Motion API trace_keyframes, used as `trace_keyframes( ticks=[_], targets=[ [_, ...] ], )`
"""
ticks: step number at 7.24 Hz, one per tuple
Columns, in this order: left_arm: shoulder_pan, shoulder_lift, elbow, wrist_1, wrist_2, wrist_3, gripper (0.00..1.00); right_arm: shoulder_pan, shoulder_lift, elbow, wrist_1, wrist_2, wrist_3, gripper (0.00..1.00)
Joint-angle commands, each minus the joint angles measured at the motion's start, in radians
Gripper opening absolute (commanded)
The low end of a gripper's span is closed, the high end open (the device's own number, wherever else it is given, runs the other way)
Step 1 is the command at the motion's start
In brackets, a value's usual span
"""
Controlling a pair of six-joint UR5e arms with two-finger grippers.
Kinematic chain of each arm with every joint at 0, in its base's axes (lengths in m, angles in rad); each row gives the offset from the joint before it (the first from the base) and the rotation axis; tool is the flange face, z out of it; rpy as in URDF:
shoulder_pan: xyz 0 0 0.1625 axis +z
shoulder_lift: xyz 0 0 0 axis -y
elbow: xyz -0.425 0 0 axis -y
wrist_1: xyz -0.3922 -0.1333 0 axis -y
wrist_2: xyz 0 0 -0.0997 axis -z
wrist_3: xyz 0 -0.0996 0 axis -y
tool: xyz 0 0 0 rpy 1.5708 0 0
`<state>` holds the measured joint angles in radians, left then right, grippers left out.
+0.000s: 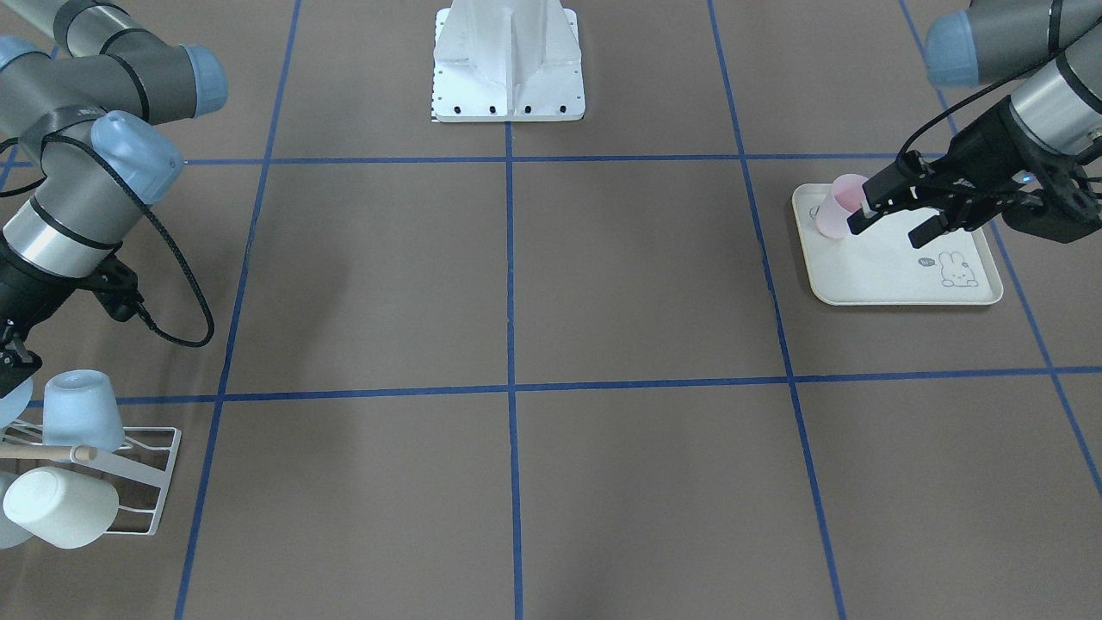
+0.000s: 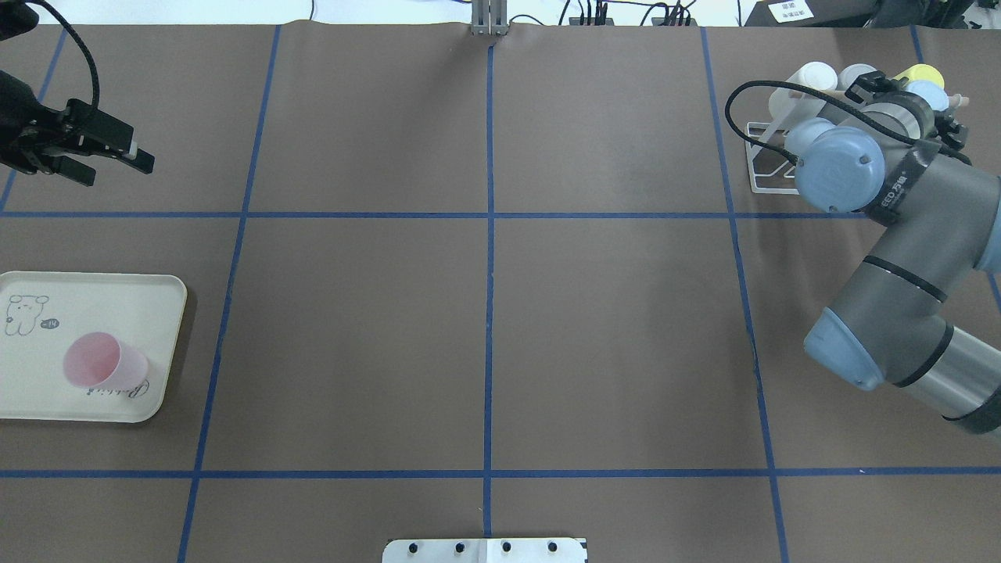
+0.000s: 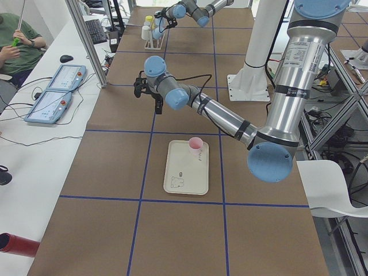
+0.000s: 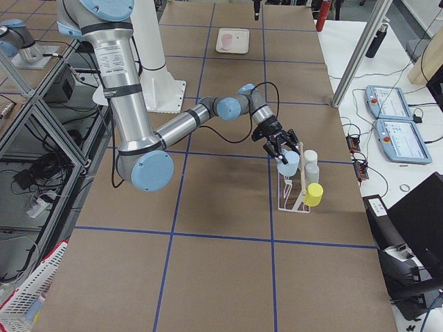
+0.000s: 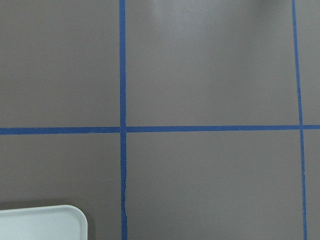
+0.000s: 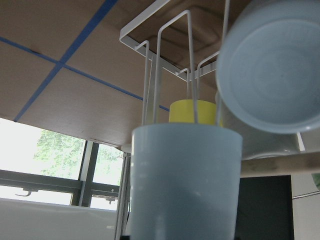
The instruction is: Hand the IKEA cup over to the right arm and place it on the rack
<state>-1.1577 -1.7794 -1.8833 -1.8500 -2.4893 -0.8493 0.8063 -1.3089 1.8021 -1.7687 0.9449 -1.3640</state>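
Observation:
The IKEA cup (image 2: 105,361), pale pink, stands upright on a cream rabbit-print tray (image 2: 117,301) on my left side; it also shows in the front view as the pink cup (image 1: 839,207). My left gripper (image 1: 887,228) hangs open and empty in the air beyond the tray, well clear of the cup. The right arm (image 2: 907,234) reaches to the white wire rack (image 1: 159,482). Its gripper (image 4: 280,146) sits right at a light blue cup (image 1: 82,412) that is upside down on the rack. Its fingers grip that cup.
The rack also carries a white cup (image 1: 60,508), a yellow cup (image 4: 313,195) and a wooden rod (image 1: 47,452). The white robot base (image 1: 508,60) stands mid-table at my edge. A person (image 3: 14,43) and control tablets (image 3: 57,92) are beside the table.

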Motion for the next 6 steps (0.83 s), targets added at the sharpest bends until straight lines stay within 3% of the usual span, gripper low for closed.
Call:
trace_keyframes(
  ticks=[1,4,6],
  targets=[
    [0.001,0.0,0.001,0.0,0.001,-0.001,1.0,-0.006,0.002,-0.006,0.0,0.0,0.002,0.53],
    [0.003,0.0,0.003,0.0,0.001,-0.001,1.0,-0.01,0.005,-0.009,0.0,0.0,0.002,0.7],
    [0.003,0.0,0.004,0.0,0.001,-0.001,1.0,-0.01,0.005,-0.01,0.002,0.002,0.002,0.76]
  ],
)
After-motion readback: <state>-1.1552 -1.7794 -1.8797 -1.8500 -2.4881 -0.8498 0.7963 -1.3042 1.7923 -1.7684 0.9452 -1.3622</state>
